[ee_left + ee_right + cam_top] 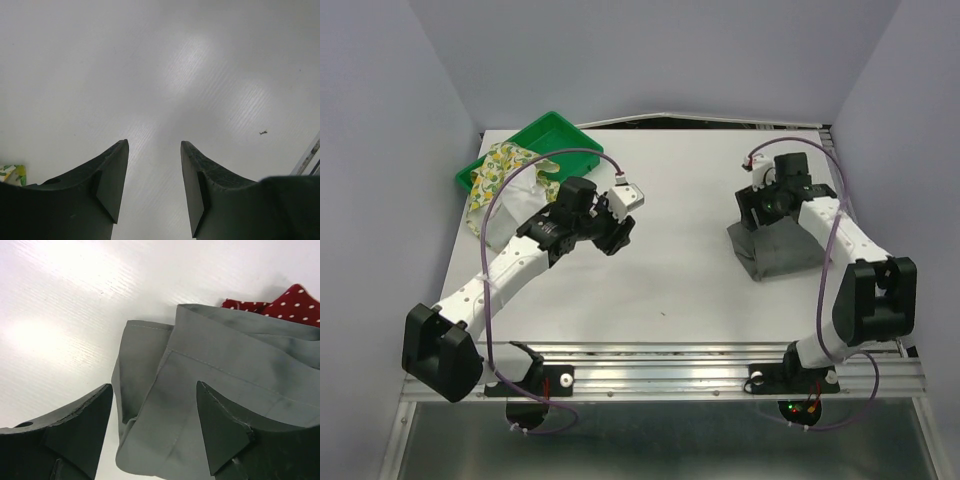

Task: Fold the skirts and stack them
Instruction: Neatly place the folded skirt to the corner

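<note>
The folded grey skirt (790, 255) lies on the right of the table. Beneath it, a corner of the dark red dotted skirt (287, 302) pokes out at the far side. My right gripper (758, 207) hovers over the grey skirt's far left corner. In the right wrist view its jaws (154, 386) are open, straddling the folded grey edge (210, 365) without pinching it. The lemon-print skirt (503, 178) spills out of the green tray at the back left. My left gripper (616, 237) hangs over bare table near the middle, open and empty (154, 143).
The green tray (548, 130) stands at the back left corner. White table surface (690, 210) lies between the two arms. A scrap of lemon print (12, 173) shows at the left edge of the left wrist view. Booth walls close in both sides.
</note>
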{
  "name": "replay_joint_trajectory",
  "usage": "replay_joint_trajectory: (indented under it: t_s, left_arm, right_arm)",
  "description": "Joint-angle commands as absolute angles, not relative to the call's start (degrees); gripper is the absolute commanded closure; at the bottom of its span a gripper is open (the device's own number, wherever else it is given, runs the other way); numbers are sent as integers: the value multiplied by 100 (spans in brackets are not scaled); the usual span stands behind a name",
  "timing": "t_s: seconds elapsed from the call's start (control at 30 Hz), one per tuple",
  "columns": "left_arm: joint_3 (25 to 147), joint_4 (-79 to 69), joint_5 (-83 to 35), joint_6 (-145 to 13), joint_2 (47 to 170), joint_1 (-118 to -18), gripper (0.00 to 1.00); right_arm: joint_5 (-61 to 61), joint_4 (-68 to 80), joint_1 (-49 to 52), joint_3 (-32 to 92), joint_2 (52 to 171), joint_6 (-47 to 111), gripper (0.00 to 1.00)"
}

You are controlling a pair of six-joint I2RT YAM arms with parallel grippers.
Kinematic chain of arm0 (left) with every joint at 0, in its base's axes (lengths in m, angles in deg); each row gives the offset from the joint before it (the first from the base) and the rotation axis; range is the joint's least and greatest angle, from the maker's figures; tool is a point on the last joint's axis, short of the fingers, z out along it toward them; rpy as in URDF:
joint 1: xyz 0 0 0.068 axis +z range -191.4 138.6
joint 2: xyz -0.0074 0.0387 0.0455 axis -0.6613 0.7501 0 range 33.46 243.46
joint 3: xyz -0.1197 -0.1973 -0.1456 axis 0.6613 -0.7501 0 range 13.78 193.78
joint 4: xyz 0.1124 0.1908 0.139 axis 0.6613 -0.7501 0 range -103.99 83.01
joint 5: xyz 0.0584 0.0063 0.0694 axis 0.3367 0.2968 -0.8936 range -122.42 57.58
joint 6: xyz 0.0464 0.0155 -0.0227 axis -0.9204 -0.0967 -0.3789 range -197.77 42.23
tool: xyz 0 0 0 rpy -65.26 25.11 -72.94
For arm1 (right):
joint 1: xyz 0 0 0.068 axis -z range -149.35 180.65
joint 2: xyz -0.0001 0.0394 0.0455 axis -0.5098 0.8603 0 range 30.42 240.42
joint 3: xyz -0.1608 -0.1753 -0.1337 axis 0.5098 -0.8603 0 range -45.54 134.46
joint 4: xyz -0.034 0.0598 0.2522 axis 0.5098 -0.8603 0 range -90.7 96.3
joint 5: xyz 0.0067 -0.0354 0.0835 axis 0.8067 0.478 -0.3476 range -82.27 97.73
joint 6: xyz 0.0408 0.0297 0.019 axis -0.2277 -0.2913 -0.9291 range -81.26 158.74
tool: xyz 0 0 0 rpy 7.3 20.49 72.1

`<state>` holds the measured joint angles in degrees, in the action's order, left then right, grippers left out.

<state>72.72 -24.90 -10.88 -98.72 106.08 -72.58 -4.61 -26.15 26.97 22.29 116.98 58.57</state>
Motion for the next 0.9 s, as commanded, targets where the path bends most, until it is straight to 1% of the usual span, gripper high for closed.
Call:
replay_joint_trajectory:
  t_s: [0.0, 0.23, 0.43, 0.53, 0.63, 0.67, 0.73, 0.77, 0.83, 0.87]
  left_arm:
    - [7109, -2185, -842, -9711, 10351, -7190, 43]
    - [6977, -2176, -842, -9755, 10324, -7154, 43]
    - [6968, -2185, -834, -9772, 10333, -7146, 42]
    - [6968, -2193, -833, -9781, 10342, -7137, 43]
    - [6968, -2176, -851, -9772, 10359, -7137, 42]
    - [6977, -2176, -851, -9772, 10368, -7137, 43]
    - [6977, -2176, -860, -9772, 10377, -7128, 42]
    - [6977, -2176, -869, -9772, 10377, -7137, 42]
    - [6968, -2185, -877, -9790, 10360, -7137, 43]
    - [6951, -2193, -877, -9790, 10359, -7128, 43]
  right_arm:
    - [474, -2359, 2232, 2161, 11874, 5597, 28]
    - [1317, -2253, 1220, 2021, 12059, 5667, 30]
    - [1958, -2131, 1044, 1862, 12472, 5903, 31]
    - [2293, -2034, 1044, 1792, 12692, 6071, 33]
    - [2643, -1850, 1044, 1739, 12841, 6238, 43]
    - [2750, -1771, 1044, 1678, 12859, 6290, 53]
    - [3014, -1516, 1044, 1634, 12824, 6344, 68]
    - [3049, -1463, 1044, 1677, 12780, 6344, 82]
    - [3120, -1410, 1044, 1774, 12614, 6344, 96]
    - [3146, -1401, 1044, 1887, 12561, 6378, 99]
